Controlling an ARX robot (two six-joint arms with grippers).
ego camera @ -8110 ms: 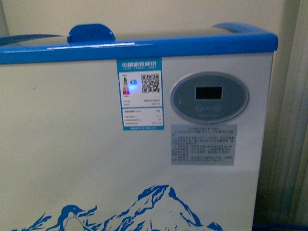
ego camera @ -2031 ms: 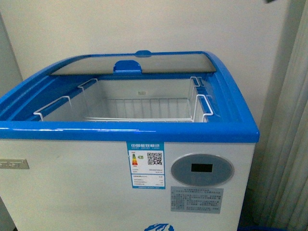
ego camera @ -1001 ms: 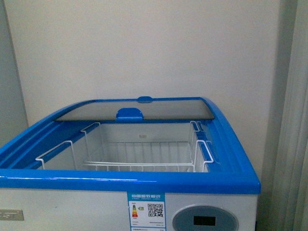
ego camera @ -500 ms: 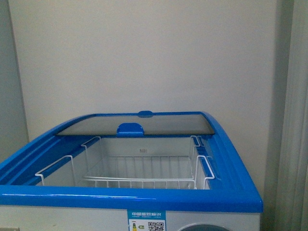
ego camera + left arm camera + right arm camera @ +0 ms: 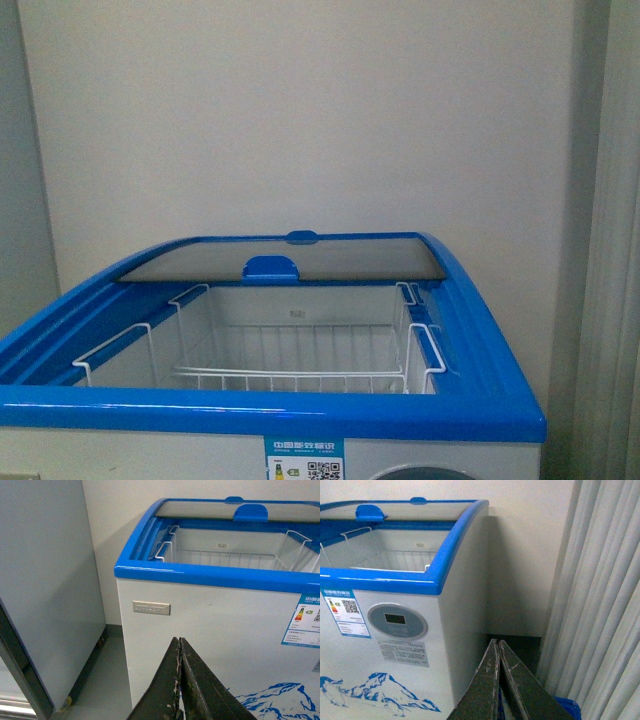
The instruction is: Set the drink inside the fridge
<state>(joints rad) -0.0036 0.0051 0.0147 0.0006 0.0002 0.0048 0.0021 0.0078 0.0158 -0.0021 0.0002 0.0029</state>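
Observation:
The fridge (image 5: 280, 412) is a white chest freezer with a blue rim, right in front of me. Its near side is open and a white wire basket (image 5: 300, 370) sits inside; the glass lid (image 5: 290, 258) with a blue handle is slid to the back. The fridge also shows in the left wrist view (image 5: 200, 575) and in the right wrist view (image 5: 410, 580). My left gripper (image 5: 179, 645) is shut and empty, low before the white front. My right gripper (image 5: 498, 647) is shut and empty, beside the fridge's right corner. The drink is out of view.
A tall grey-white cabinet (image 5: 45, 580) stands left of the fridge with a floor gap between them. Pale curtains (image 5: 600, 595) hang to the right. A blue object (image 5: 567, 705) lies on the floor under the right gripper. A plain wall (image 5: 300, 110) is behind.
The front view has risen from the freezer's front panel to look over the rim into the open basket. In the last half second it is nearly still.

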